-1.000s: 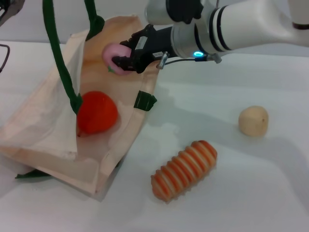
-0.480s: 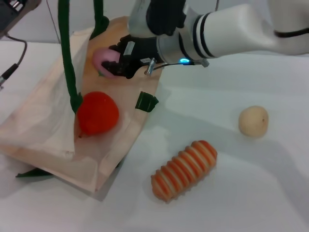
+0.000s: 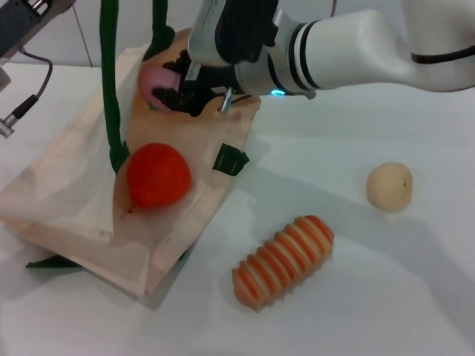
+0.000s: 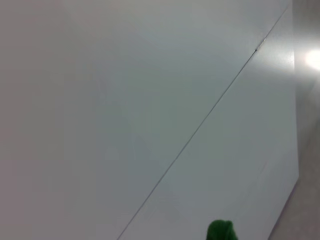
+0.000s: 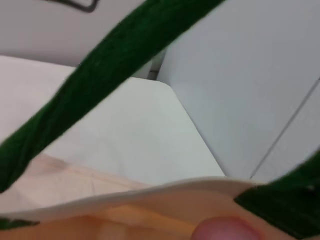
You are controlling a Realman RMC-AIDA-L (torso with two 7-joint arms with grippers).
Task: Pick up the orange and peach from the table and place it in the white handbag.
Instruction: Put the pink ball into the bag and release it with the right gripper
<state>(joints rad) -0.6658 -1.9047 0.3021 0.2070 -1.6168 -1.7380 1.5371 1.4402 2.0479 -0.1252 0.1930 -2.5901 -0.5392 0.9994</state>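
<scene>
The white handbag [image 3: 70,189] lies on the table with its mouth toward the right, its dark green handles [image 3: 110,89] pulled straight up out of the head view. The orange [image 3: 157,176] rests inside the bag's open mouth. My right gripper [image 3: 174,93] is shut on the pink peach [image 3: 157,78] and holds it over the far end of the bag's opening. The peach's top shows in the right wrist view [image 5: 227,231], in front of the bag's rim [image 5: 125,197]. Only part of my left arm [image 3: 30,18] shows, at the upper left.
A long orange-and-cream ribbed item [image 3: 283,259] lies on the table right of the bag. A pale beige round fruit [image 3: 390,185] sits farther right. A green side tab [image 3: 230,159] sticks out from the bag's edge. A green bit [image 4: 220,232] shows in the left wrist view.
My right gripper has carried the peach to the left and farther over the bag. The green handles have been pulled more upright, and the orange has shifted slightly right inside the bag.
</scene>
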